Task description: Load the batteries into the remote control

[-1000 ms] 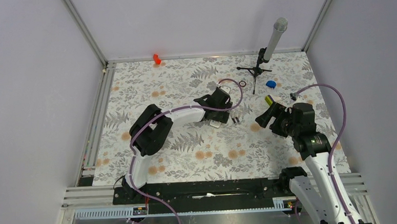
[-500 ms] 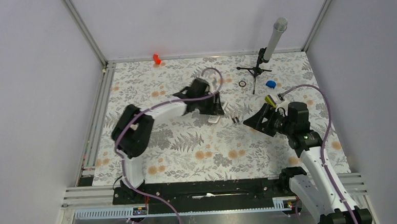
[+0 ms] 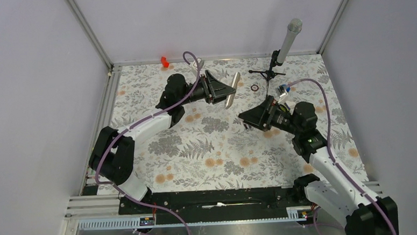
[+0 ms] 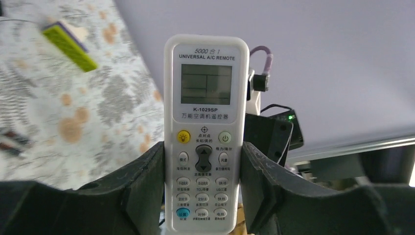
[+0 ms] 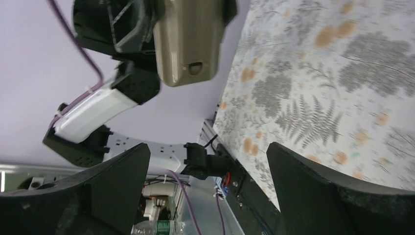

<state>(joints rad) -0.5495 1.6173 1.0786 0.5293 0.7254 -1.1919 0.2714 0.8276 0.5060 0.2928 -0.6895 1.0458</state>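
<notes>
My left gripper (image 3: 224, 90) is raised above the back of the table and shut on the lower sides of the white remote control (image 3: 233, 89). In the left wrist view the remote control (image 4: 205, 112) stands upright, button face toward the camera, between the fingers (image 4: 147, 186). My right gripper (image 3: 242, 115) hangs open just right of it, jaws empty and wide (image 5: 206, 147). The right wrist view shows the remote's (image 5: 188, 39) plain back with a small latch. The batteries (image 4: 11, 141) appear only as blurred dark slim shapes on the cloth near the middle of the table.
The floral cloth (image 3: 213, 149) covers the table. A yellow-green bar (image 4: 68, 41) lies on it. A small dark ring (image 3: 255, 87), a microphone on a tripod (image 3: 278, 54) and a blue object (image 3: 284, 86) stand at the back right. A red object (image 3: 164, 61) sits at the back edge.
The left arm has lifted the remote off the cloth and swung it up toward the back. The right gripper has moved left toward it and opened wider.
</notes>
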